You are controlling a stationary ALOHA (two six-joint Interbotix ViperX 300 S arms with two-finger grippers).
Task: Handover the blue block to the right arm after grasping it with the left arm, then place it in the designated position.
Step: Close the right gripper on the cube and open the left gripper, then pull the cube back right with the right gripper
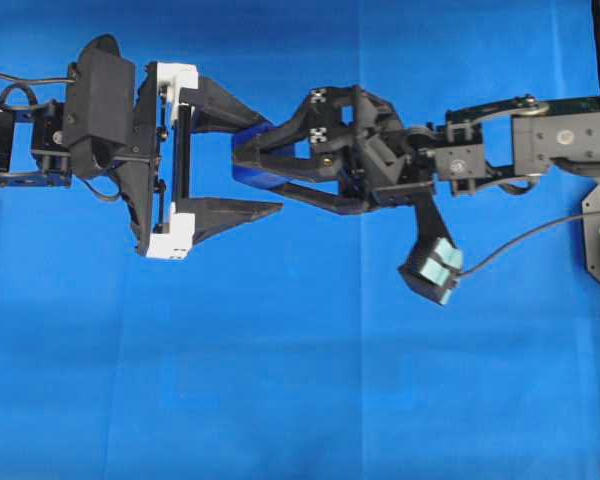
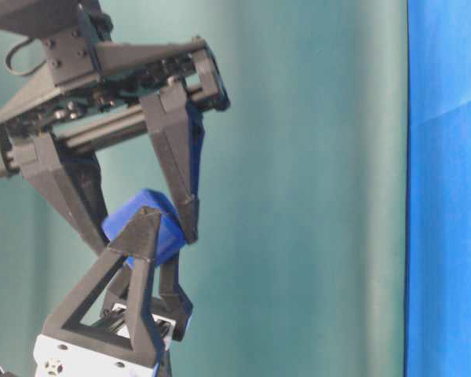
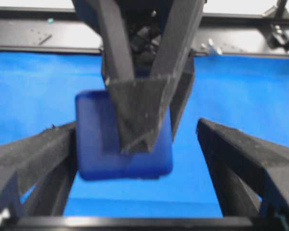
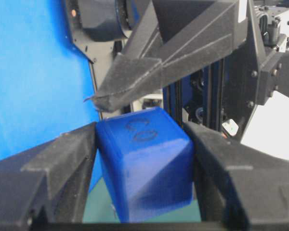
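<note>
— What do the two arms look like?
— The left arm (image 1: 100, 105) is black, its gripper (image 1: 255, 165) on white brackets with long pointed fingers and thin black cables looped at the wrist.
— And the right arm (image 1: 500, 140)?
— All black — visible screws, a mint-green piece, one trailing cable.

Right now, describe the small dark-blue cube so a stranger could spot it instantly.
Over the bright blue cloth, two black robot grippers meet tip to tip. The dark-blue rounded cube sits clamped between the fingers of the right gripper, the all-black one. It is darker than the cloth, with a faint mark on one face.
</note>
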